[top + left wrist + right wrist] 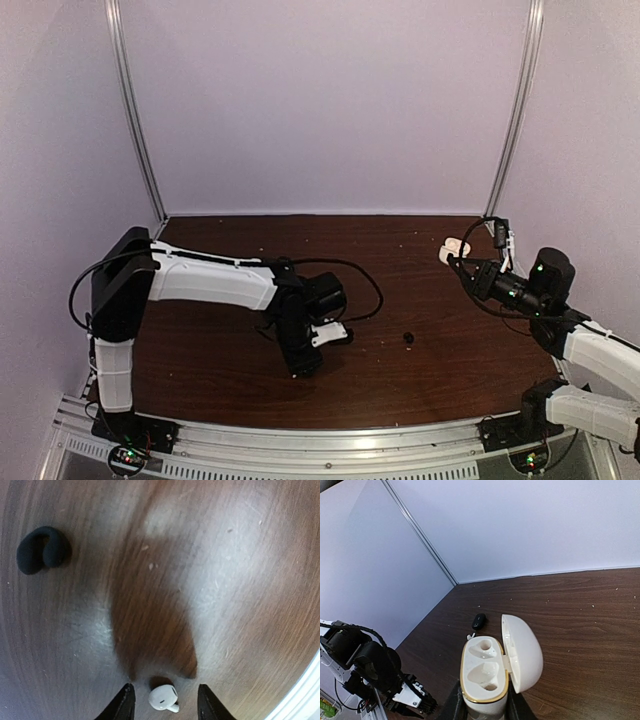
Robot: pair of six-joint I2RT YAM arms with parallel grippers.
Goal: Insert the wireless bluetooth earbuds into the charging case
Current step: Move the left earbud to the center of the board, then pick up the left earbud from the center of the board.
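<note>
The left gripper (164, 688), jaws apart, straddles a small white short-stemmed plastic earbud (164, 699) lying mid-table toward the near edge, seemingly ready to pinch it, while the right gripper (485, 707), clamped on the open white gold-rimmed charging case (485, 672), presents empty sockets near the right edge.

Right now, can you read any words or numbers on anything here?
None can be read.
The white charging case, the white earbud and the black earbud show no print.
A green patch in the right wrist view's corner is too blurred to read.
</note>
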